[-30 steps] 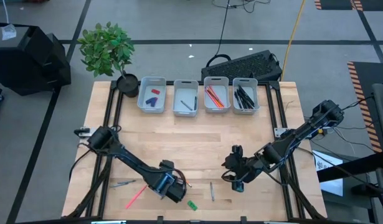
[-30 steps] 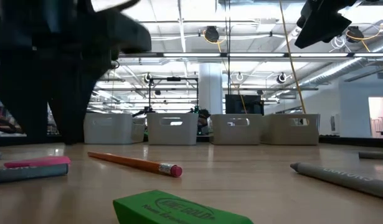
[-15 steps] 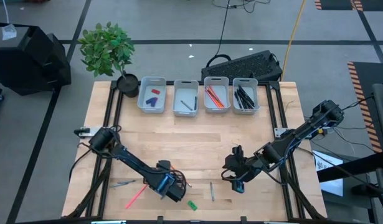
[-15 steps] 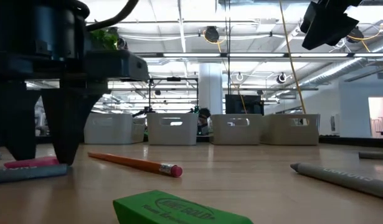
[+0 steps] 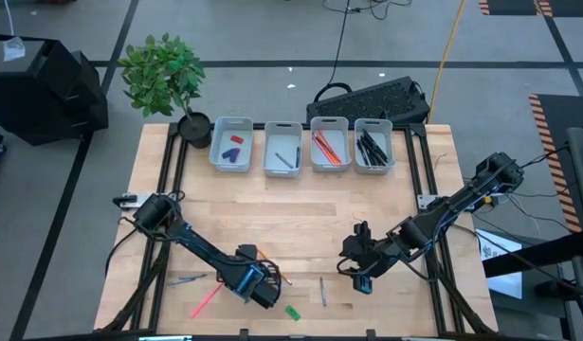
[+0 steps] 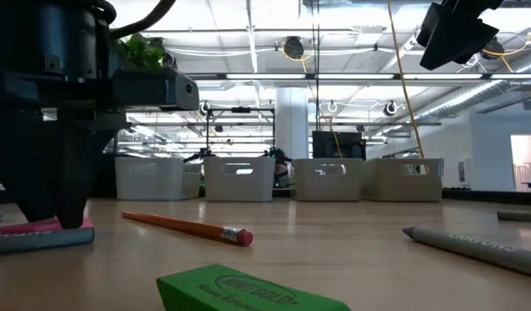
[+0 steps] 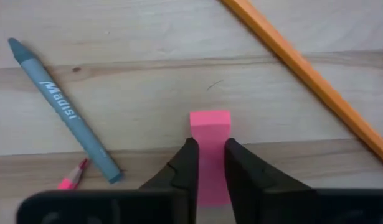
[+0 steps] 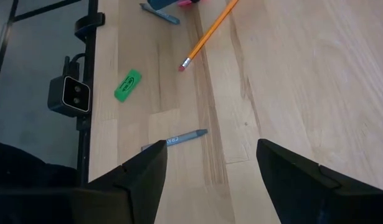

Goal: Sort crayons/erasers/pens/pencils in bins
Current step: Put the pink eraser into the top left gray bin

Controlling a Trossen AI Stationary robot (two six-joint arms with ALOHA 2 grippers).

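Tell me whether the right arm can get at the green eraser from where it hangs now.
Probably yes. The right gripper hangs open above bare table, and the green eraser lies alone near the front edge; only a grey crayon lies between them, flat on the wood.

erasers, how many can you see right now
4. A green eraser lies near the table's front edge. A pink eraser sits between the left gripper's fingers. A red eraser and a blue eraser lie in the leftmost bin. Others may be hidden.
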